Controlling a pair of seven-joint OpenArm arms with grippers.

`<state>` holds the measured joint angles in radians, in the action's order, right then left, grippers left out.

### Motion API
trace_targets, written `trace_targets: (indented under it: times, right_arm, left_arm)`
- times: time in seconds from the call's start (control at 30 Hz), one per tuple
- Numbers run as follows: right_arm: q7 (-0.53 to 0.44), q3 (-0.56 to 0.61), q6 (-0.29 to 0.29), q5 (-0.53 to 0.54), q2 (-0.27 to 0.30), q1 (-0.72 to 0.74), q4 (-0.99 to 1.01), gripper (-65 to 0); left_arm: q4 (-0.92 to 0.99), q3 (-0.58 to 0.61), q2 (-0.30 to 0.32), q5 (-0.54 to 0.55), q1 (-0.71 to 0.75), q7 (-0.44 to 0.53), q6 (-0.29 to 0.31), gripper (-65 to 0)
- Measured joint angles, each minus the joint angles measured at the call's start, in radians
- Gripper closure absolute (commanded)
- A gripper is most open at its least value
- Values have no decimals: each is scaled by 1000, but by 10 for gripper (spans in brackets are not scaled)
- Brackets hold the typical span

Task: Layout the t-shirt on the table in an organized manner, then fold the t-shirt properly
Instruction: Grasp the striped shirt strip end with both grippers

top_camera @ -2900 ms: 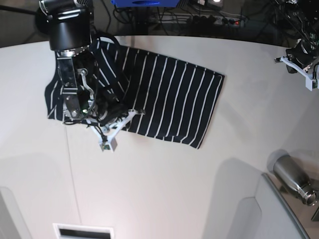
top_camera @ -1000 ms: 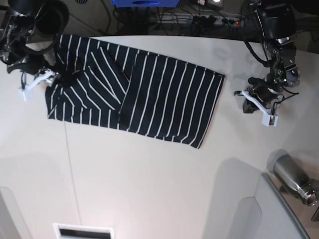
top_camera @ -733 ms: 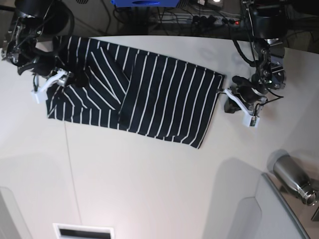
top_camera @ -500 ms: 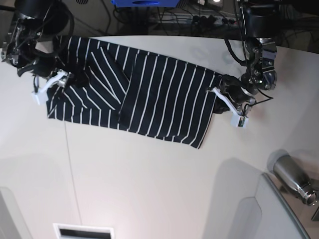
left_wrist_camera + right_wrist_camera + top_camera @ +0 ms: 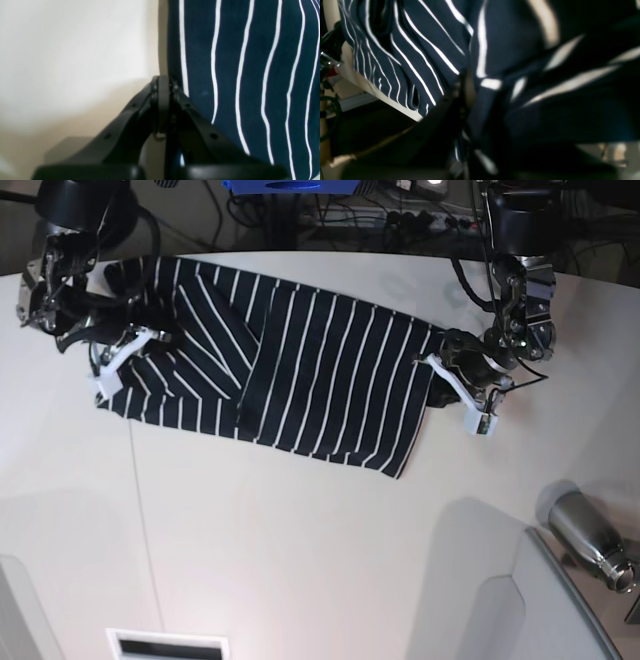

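Now t-shirt (image 5: 300, 370) hem beside shut jaws

White table (image 5: 300, 560) with curved far edge and thin dark seam line (image 5: 145, 530) near its left side. Dark navy white-striped t-shirt (image 5: 310, 380) lies on it, partly folded, toward the far edge. Metal bottle (image 5: 590, 540) lies on its side at right, beside grey panel (image 5: 540, 610).
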<state>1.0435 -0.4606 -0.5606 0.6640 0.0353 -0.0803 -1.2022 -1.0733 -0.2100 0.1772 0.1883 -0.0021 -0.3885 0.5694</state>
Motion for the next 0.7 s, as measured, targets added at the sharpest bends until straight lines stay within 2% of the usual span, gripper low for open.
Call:
trace_targets:
  times: [0.07,0.17,0.27,0.3,0.37,0.43,0.57,0.7]
  right_arm:
    - [-1,0,3,-8,0,11,-3,-9]
    - [31,6,125,-7,-1,20,-51,-5]
    - [43,24,210,-16,-2,5,-169,-5]
    - [48,47,228,-18,0,4,-211,-5]
    - [56,95,297,-15,-2,-2,-292,-5]
    - [57,152,390,-4,-5,-8,-373,-5]
    - [53,289,516,-4,2,-13,-444,-5]
    - [53,421,591,-6,3,-12,-470,-3]
  left_arm:
    - [-3,0,-19,2,8,9,-2,0]
    - [-4,2,-61,11,17,16,-3,0]
    - [-8,2,-94,12,24,16,1,0]
    - [-9,6,-98,12,26,16,6,0]
    - [-10,45,-95,16,27,22,4,0]
    - [-12,97,-93,18,24,22,3,0]
    - [-11,155,-102,19,19,23,3,0]
    - [-11,161,-127,12,15,11,3,0]
